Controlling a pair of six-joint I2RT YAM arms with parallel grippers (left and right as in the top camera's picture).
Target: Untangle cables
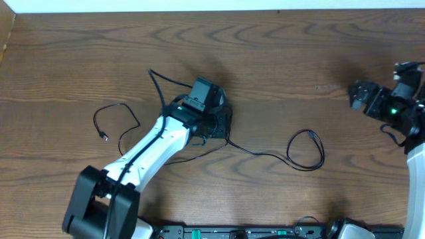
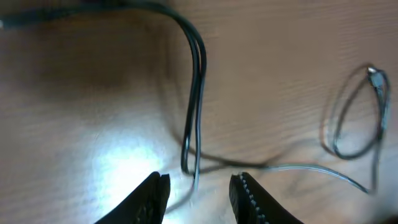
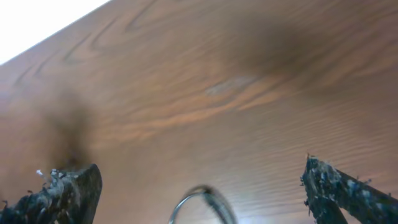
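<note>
The left tool [image 2: 198,194] hangs spread just above a doubled bend of the black cable [image 2: 196,106], which lies on the wooden surface [image 2: 74,93]; the fold sits just ahead of the gap; a good pinch probably takes both strands low and centred, then lifts gently so the far loop [image 1: 307,150] trails free without tightening; the right tool [image 3: 199,190] is spread wide, holding nothing; no white cord shows.

Overhead: left arm [image 1: 159,149], a white shell between black joint housings, a black wire [image 1: 143,147] along it; right arm [image 1: 417,179], white link, black wrist, green light [image 1: 393,111]. Wrist views: left pincer [image 2: 198,186], black fingers [image 2: 152,196] (one ridged inside); right pincer [image 3: 202,183], black, rough-edged, pale-speckled.
</note>
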